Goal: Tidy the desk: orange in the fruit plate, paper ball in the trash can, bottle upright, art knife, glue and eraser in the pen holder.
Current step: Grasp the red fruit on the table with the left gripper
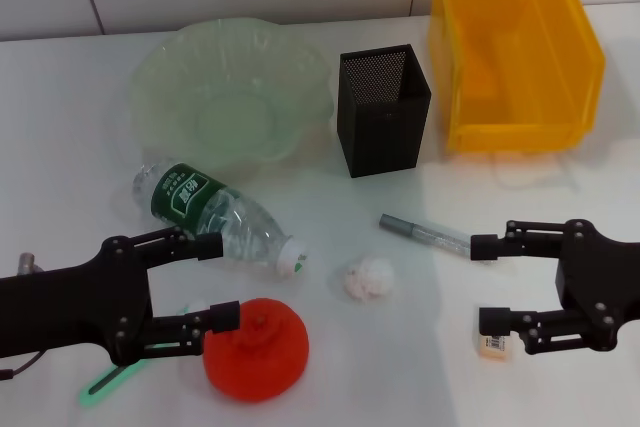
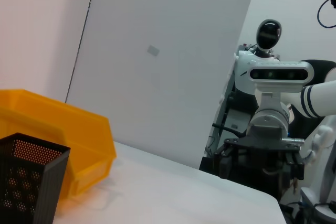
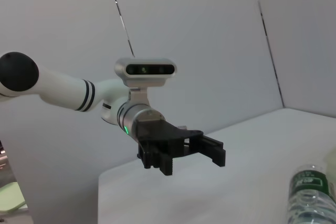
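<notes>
- Left gripper (image 1: pixel 213 281), jaws spread wide and holding nothing, hangs beside the red-orange fruit (image 1: pixel 256 349) and higher than the lying clear plastic bottle (image 1: pixel 218 217).
- Crumpled white paper ball (image 1: pixel 367 278) lies mid-desk.
- Right gripper (image 1: pixel 488 281), also wide, hangs well above the desk near the small white eraser (image 1: pixel 493 344); its upper finger partly hides the grey art knife (image 1: pixel 424 234).
- White desk (image 1: pixel 60 147), plain pale walls.
</notes>
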Controlling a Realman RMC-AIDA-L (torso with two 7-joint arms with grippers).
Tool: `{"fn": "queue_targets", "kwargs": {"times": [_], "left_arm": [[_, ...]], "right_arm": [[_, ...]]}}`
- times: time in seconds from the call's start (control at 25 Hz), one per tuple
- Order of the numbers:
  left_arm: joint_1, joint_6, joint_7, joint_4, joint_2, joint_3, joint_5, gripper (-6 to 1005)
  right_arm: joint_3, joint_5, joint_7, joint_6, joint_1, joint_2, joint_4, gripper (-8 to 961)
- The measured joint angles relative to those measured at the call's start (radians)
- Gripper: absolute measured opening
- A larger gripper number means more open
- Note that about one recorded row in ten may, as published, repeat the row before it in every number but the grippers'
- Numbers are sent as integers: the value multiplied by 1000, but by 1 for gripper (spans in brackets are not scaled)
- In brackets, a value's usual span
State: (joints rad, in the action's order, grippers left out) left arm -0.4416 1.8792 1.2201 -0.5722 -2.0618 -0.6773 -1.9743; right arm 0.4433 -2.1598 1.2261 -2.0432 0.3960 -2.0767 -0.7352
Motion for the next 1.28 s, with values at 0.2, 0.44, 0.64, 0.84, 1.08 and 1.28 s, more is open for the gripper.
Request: {"fn": "queue_targets", "kwargs": {"times": [0.2, 0.44, 0.64, 0.84, 1.08, 1.28], "left_arm": [[-6, -4, 7, 0, 0, -1, 0, 826], [-6, -5, 5, 1, -1, -2, 0, 825], [-6, 15, 4, -11, -5, 5, 12, 824], [-6, 21, -4, -73, -9, -24, 13, 823], [-25, -49, -27, -21, -11, -120, 16, 673], [-36, -111, -99, 65, -12, -152, 21, 632]], "right_arm": [[0, 0, -36, 18, 17, -2, 46, 777], [0, 1, -48, 32, 24, -2, 59, 777], [-10, 1, -48, 32, 15, -2, 57, 777], [-28, 4, -48, 32, -8, 3, 53, 777], [-40, 8, -48, 34, -35, 5, 44, 777], [-54, 24, -48, 32, -55, 7, 39, 777]]}}
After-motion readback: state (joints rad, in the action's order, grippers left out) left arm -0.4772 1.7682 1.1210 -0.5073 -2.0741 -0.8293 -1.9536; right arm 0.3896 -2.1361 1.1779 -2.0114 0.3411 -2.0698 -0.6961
